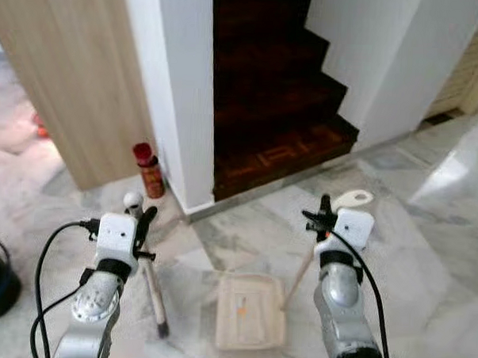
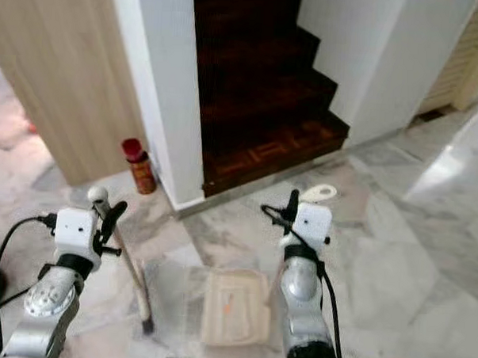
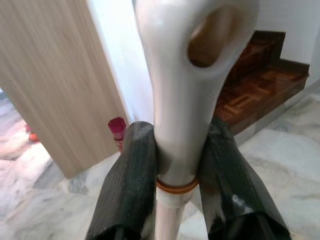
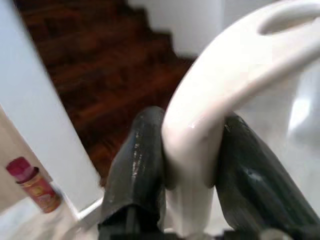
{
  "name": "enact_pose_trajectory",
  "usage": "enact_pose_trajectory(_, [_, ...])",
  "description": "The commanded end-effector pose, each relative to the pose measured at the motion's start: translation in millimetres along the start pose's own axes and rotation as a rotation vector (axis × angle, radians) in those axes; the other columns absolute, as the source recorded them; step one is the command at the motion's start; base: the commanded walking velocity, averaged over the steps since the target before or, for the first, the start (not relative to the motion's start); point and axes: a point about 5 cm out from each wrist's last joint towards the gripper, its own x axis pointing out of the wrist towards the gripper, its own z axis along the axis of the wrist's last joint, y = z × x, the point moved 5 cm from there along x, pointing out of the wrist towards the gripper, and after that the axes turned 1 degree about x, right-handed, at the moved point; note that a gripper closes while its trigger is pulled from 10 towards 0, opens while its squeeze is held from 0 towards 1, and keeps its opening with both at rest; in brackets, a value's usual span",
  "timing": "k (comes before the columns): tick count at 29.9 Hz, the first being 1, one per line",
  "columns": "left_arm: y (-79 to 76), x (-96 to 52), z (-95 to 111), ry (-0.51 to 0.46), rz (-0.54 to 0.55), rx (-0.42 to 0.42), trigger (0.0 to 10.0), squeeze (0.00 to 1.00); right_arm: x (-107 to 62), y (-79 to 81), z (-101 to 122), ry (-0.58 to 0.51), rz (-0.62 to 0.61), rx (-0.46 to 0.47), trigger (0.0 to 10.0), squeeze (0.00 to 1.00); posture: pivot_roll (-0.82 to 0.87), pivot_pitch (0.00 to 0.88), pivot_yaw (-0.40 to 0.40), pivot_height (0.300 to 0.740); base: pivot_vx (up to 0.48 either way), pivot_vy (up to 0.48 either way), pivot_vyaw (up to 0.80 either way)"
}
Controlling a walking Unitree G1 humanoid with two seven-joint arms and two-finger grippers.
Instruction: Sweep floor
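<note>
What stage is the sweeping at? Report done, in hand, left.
Done: both tools are gripped. In hand: left gripper is shut on the cream plastic broom handle; right gripper on the cream long-handled dustpan, whose pan rests on the marble floor. Left: the sweeping itself; no gathered dirt pile is visible.

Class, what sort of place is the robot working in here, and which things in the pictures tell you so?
Most likely a home's ground-floor hallway at the foot of a staircase: dark wooden stairs rise between white walls, the floor is marble tile, and a red can stands by a wood-panelled partition.
</note>
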Motion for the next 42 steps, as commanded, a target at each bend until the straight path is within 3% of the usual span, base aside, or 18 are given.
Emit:
enact_pose_trajectory(1, [3.8,1.2,13,-0.042,0.008,0.011,10.0,0.00,3.2,-6.9,-1,0.026,-0.052,0.100,10.0,0.00,0.18,0.054,-0.012,0.740,0.000,0.000,0.00])
enact_pose_trajectory(4, [4.4,0.4,12,-0.040,0.008,0.012,10.0,0.00,3.5,-11.4,-5,0.053,-0.079,0.141,10.0,0.00,0.18,0.056,-0.011,0.740,0.000,0.000,0.00])
enact_pose_trajectory(13, [5.9,0.7,13,-0.042,0.006,0.014,10.0,0.00,0.6,-26.5,-35,0.222,-0.210,0.447,10.0,0.00,0.19,0.058,-0.006,0.740,0.000,0.000,0.00])
enact_pose_trajectory(19, [5.7,0.5,13,-0.038,0.003,0.017,10.0,0.00,0.2,-26.5,-41,0.250,-0.207,0.466,10.0,0.00,0.19,0.056,-0.005,0.740,0.000,0.000,0.00])
enact_pose_trajectory(23, [5.8,-0.1,13,-0.037,0.002,0.026,10.0,0.00,3.2,-22.0,-34,0.222,-0.158,0.386,10.0,0.00,0.19,0.057,-0.005,0.740,0.000,0.000,0.00])
enact_pose_trajectory(24, [5.4,-0.7,12,-0.035,-0.002,0.032,10.0,0.00,5.3,-18.5,-26,0.182,-0.118,0.287,10.0,0.00,0.19,0.056,-0.005,0.740,0.000,0.000,0.00])
enact_pose_trajectory(27, [4.3,-2.1,11,-0.032,-0.007,0.037,10.0,0.00,7.3,-10.1,-13,0.112,-0.053,0.166,10.0,0.00,0.19,0.056,-0.005,0.740,0.000,0.000,0.00])
enact_pose_trajectory(37, [1.0,-7.0,10,-0.036,-0.018,0.033,10.0,0.00,8.0,-1.8,-2,0.042,0.009,0.043,10.0,0.00,0.19,0.055,-0.008,0.740,0.000,0.000,0.00])
enact_pose_trajectory(42, [-0.6,-7.4,10,-0.035,-0.019,0.024,10.0,0.00,8.8,5.6,6,-0.012,0.078,-0.079,10.0,0.00,0.19,0.048,-0.010,0.740,0.000,0.000,0.00])
